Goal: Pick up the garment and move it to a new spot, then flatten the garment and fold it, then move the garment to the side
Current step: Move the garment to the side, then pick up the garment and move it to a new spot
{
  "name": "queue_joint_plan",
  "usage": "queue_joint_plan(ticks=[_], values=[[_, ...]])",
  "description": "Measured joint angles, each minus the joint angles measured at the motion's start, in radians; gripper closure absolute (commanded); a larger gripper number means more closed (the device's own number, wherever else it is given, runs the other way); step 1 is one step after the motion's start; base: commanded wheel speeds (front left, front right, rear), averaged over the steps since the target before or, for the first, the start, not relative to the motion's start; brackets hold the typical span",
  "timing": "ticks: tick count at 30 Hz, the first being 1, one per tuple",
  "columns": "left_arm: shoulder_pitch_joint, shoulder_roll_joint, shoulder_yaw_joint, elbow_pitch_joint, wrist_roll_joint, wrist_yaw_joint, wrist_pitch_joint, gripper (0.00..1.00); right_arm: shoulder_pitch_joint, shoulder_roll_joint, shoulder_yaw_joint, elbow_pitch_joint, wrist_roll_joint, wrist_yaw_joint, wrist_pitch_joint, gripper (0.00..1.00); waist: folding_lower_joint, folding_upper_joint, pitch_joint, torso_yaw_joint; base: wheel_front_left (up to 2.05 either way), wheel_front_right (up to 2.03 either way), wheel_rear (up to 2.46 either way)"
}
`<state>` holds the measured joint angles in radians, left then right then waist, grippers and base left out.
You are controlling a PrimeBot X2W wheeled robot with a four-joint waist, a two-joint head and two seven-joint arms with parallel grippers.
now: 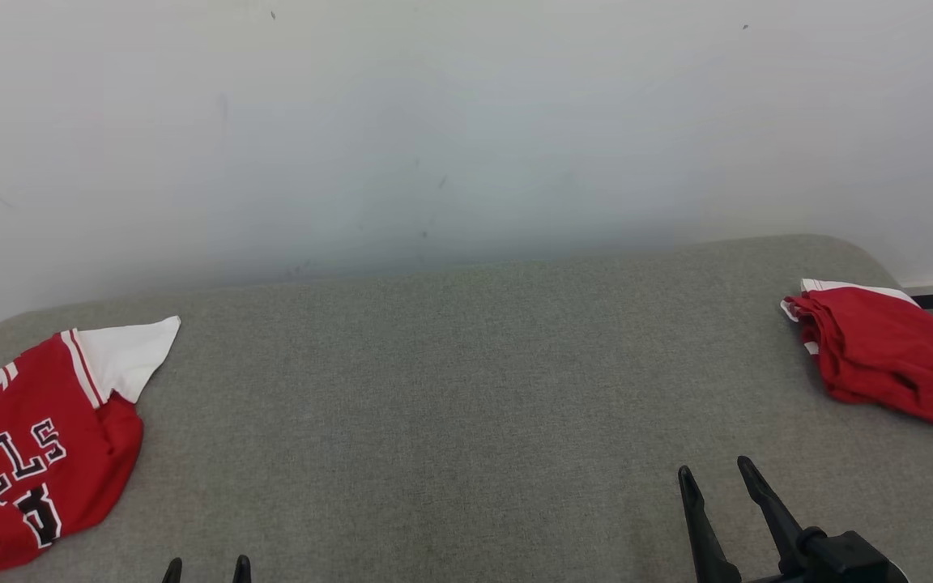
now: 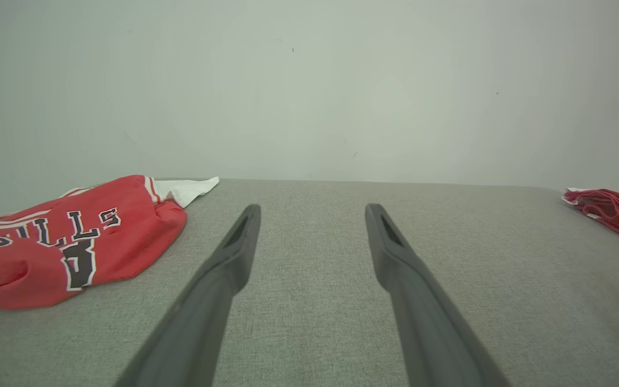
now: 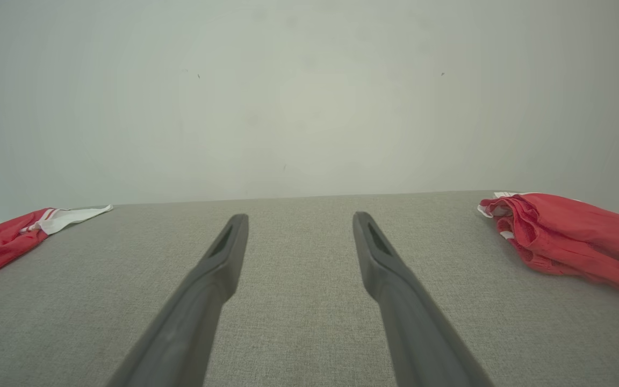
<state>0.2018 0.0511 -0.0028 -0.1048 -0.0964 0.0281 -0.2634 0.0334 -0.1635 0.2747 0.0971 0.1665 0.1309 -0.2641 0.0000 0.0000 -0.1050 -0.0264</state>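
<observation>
A crumpled red jersey (image 1: 25, 453) with black-and-white lettering and a white sleeve lies at the left edge of the grey fabric surface (image 1: 450, 389); the left wrist view has the same jersey (image 2: 67, 242) on its left. My left gripper (image 1: 206, 564) stands open at the bottom edge, to the right of the jersey and apart from it, its fingers (image 2: 234, 247) holding nothing. My right gripper (image 1: 716, 474) is open over bare fabric at the lower right, its fingers (image 3: 379, 252) empty too.
A folded red garment (image 1: 888, 352) with white trim rests at the far right edge, also seen as a folded garment (image 3: 573, 236) in the right wrist view. A pale wall (image 1: 450, 129) rises directly behind the surface. Bare fabric spans the middle.
</observation>
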Motion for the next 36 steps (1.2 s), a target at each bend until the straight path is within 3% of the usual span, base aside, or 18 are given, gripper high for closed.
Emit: queue_joint_plan(ticks=[36], values=[[-0.017,0.000,0.002,0.037,-0.001,-0.018,0.000,0.00,0.017,0.006,0.003,0.006,0.009,0.000,0.000,0.00,0.0001,0.0000,0.014,0.012,0.00,0.00,0.00]])
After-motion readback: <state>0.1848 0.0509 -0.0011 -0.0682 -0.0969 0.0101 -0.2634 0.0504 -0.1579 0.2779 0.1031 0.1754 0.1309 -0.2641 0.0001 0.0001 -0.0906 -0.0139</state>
